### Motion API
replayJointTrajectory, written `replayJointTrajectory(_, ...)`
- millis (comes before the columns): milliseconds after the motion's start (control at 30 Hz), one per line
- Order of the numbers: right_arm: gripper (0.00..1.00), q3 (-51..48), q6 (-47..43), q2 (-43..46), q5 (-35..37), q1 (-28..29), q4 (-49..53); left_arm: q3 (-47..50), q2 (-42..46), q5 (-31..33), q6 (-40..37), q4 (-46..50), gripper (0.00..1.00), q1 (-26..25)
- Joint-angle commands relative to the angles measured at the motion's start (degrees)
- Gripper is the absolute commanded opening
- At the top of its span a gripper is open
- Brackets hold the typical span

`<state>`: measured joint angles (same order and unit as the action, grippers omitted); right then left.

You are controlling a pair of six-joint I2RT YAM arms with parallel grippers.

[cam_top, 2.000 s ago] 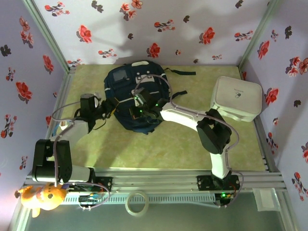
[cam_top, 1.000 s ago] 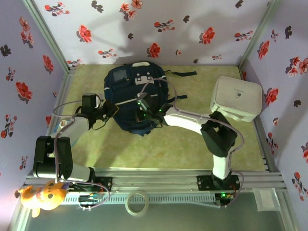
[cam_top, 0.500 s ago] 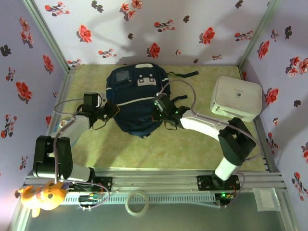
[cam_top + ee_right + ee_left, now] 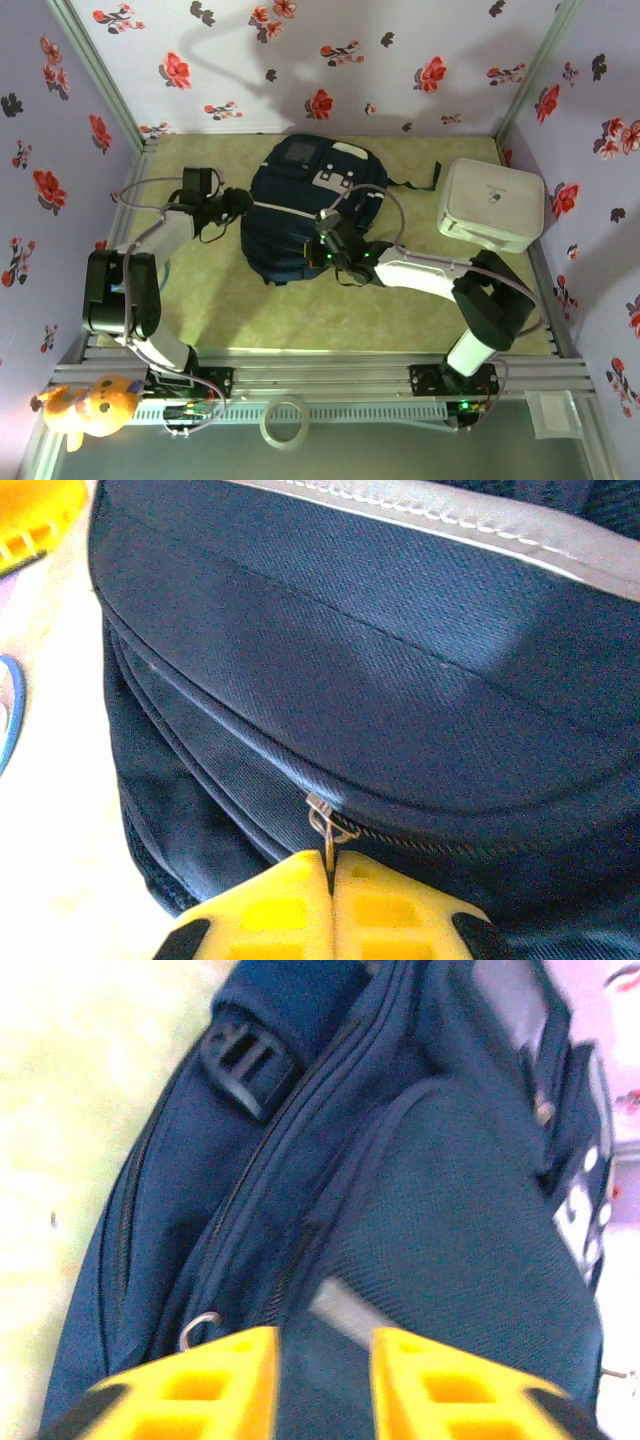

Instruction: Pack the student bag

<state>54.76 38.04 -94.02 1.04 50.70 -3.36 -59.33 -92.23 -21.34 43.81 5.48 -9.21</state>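
1. The large navy-blue fabric student bag [image 4: 300, 215] lies mid-table, toward the far edge of the pale green table [image 4: 400, 310]. A white rounded-square box [image 4: 492, 205] sits by the right edge.
2. The right gripper [image 4: 330, 878] is clenched on the bag's small metal zipper pull [image 4: 326, 842] at its near-right side.
3. The left gripper [image 4: 322, 1350] stands with its yellow fingers [image 4: 190, 1385] parted at the bag's left side.

Right gripper [image 4: 330, 868] has its fingers pressed tight together on the zip pull [image 4: 321, 818] of the bag [image 4: 380, 680]. Grey stripe [image 4: 480, 530] crosses the top, with table [image 4: 50, 810] on the left.
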Motion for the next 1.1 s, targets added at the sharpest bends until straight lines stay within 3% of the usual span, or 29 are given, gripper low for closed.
replayJointTrajectory(0,0.00,4.5,2.4,-2.8,-0.7,0.9,-5.0,-0.8,0.8,4.5,0.0,0.2,0.41,0.5)
replayJointTrajectory(100,0.00,7.6,2.7,-4.8,-2.1,1.1,-5.3,2.2,4.4,3.6,2.3,-0.1,0.54,0.9)
replayJointTrajectory(333,0.00,11.8,0.8,-6.1,-3.3,1.2,-1.0,10.4,11.1,4.1,12.0,-8.7,0.64,-0.2)
replayJointTrajectory(600,0.00,12.6,1.4,-6.3,-2.8,1.2,-1.4,15.1,9.2,-1.7,23.8,-19.1,0.59,-2.0)
replayJointTrajectory(1067,0.00,10.7,4.4,-6.7,-1.9,1.7,-3.5,15.8,4.5,-1.4,26.8,-19.5,0.47,-3.8)
